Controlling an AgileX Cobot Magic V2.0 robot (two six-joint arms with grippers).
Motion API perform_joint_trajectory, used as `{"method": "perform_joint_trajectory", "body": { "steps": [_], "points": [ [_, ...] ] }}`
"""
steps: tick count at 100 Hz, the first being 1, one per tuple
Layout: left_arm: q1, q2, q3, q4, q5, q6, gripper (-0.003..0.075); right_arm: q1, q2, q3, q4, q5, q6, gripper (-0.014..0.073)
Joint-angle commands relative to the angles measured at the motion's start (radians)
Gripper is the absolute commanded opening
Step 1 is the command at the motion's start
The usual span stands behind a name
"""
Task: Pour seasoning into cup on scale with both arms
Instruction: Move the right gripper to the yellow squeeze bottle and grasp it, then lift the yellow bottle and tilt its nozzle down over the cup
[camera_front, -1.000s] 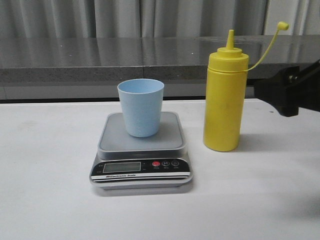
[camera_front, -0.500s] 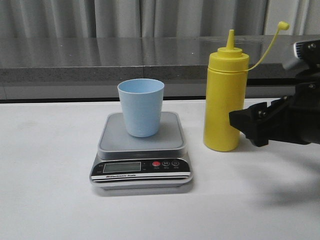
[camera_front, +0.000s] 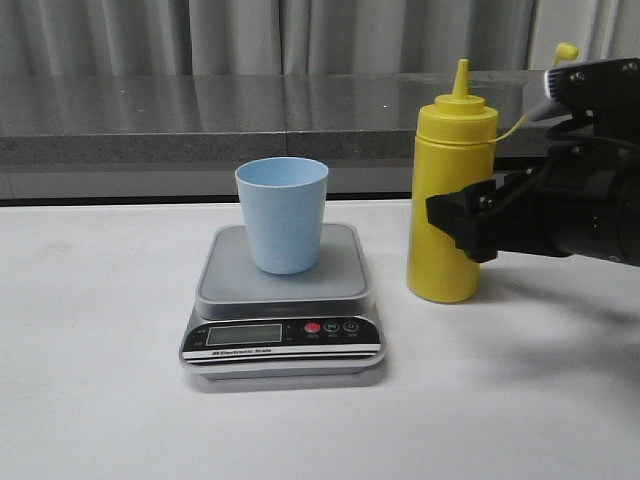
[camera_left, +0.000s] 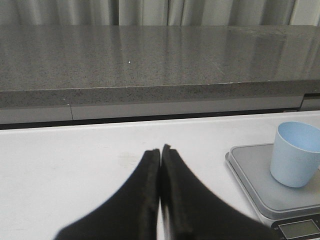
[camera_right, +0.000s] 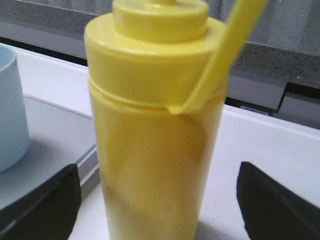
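Observation:
The yellow seasoning bottle stands upright on the white table, to the right of the scale. The light blue cup stands upright on the scale's platform. My right gripper is open at mid-height of the bottle. In the right wrist view the bottle stands between the two spread fingers, with gaps on both sides. My left gripper is shut and empty above bare table, left of the scale and cup. It is out of the front view.
A dark granite ledge runs along the back of the white table, with grey curtains behind it. The bottle's cap hangs on its tether near the right arm's upper part.
The right arm has come in from the right edge to the bottle, and its open fingers now straddle it. Bottle, cup and scale have not moved.

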Motion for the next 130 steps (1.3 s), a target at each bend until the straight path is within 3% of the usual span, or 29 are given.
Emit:
{"method": "perform_joint_trajectory", "body": {
  "steps": [1,72,82,108,130],
  "points": [
    [0.002,0.007,-0.027,-0.012,-0.072,-0.005,-0.0020,-0.001,-0.016,-0.037,-0.011,-0.161,0.003,0.0627],
    [0.002,0.007,-0.027,-0.012,-0.072,-0.005,-0.0020,0.002,0.075,-0.147,-0.047,-0.168,0.003,0.0619],
    [0.002,0.007,-0.027,-0.012,-0.072,-0.005,-0.0020,0.002,0.075,-0.150,-0.047,-0.168,0.003,0.0563],
    [0.002,0.007,-0.027,-0.012,-0.072,-0.005,-0.0020,0.002,0.075,-0.150,-0.046,-0.168,0.003,0.0272],
    [0.002,0.007,-0.027,-0.012,-0.072,-0.005,-0.0020,0.002,0.055,-0.150,-0.047,-0.163,0.003,0.0246]
  ]
}}
